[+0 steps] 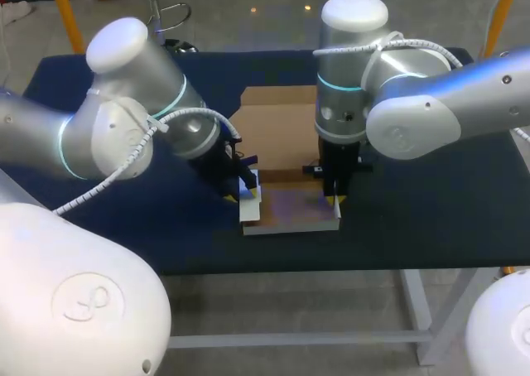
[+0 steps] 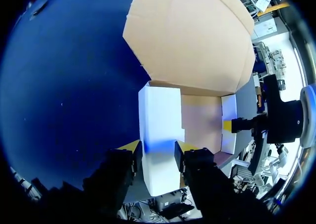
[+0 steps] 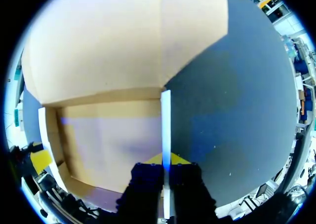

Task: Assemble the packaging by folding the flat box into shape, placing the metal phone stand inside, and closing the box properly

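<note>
Box point(image 1: 290, 206) half-folded; my L gripper point(image 2: 158, 147) pinches left wall point(image 2: 158, 113), R gripper point(image 3: 166, 161) pinches right wall point(image 3: 166, 120), lid point(image 1: 277, 123) lying flat.

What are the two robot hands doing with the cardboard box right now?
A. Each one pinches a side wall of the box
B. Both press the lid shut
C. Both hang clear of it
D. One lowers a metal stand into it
A: the left gripper has the box's left wall between its yellow tips, the right gripper pinches the right wall, and the lid lies open behind.
</note>
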